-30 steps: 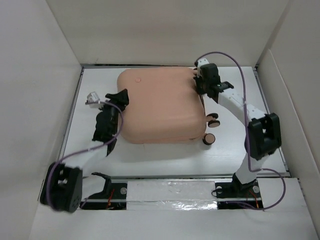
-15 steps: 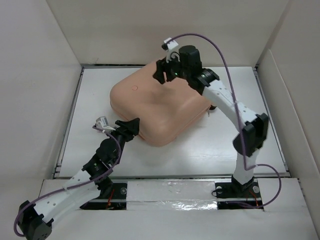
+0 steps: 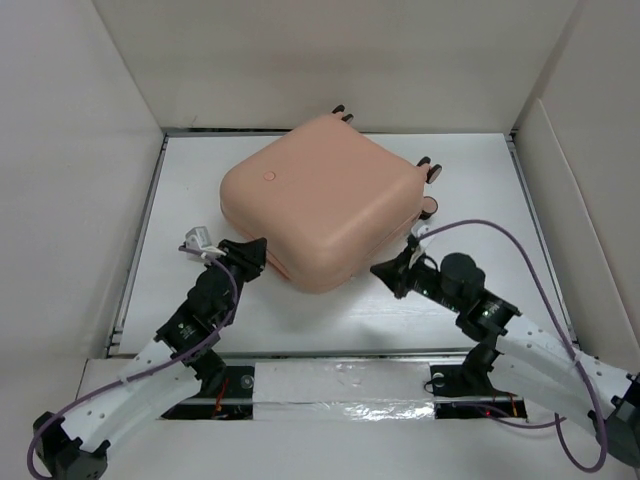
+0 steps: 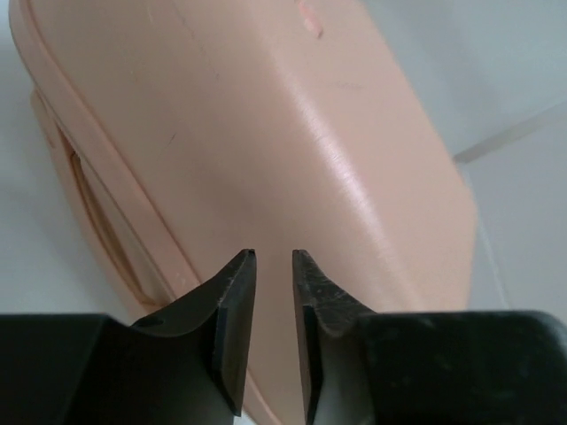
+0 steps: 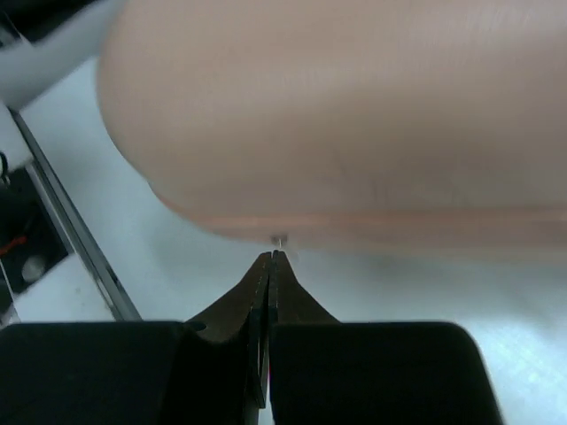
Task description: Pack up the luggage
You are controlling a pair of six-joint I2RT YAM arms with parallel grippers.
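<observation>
The small peach-pink hard-shell suitcase with rounded corners (image 3: pixel 320 200) lies flat and closed on the white worktop (image 3: pixel 180 200), in the upper middle of the overhead view and turned cornerwise. Its pink-and-black caster wheels (image 3: pixel 430 170) sit along the upper-right edge, so that end points to the upper right. The shell is nearly square, but its long axis seems to run from there down to the lower left.

The left tool (image 3: pixel 252 250) is at the lower-left flank, touching or just short of it, with the shell straight ahead. Its jaws stand a narrow slit apart with nothing between them.

The right tool (image 3: pixel 385 270) is just beside the lower-right flank, its jaws pressed together and the tips right under the closing seam (image 5: pixel 354 221). A tiny speck shows at the tips; whether it is pinched I cannot tell.

Both arms look about equally near. The coming move likely turns on that seam along the near edges
</observation>
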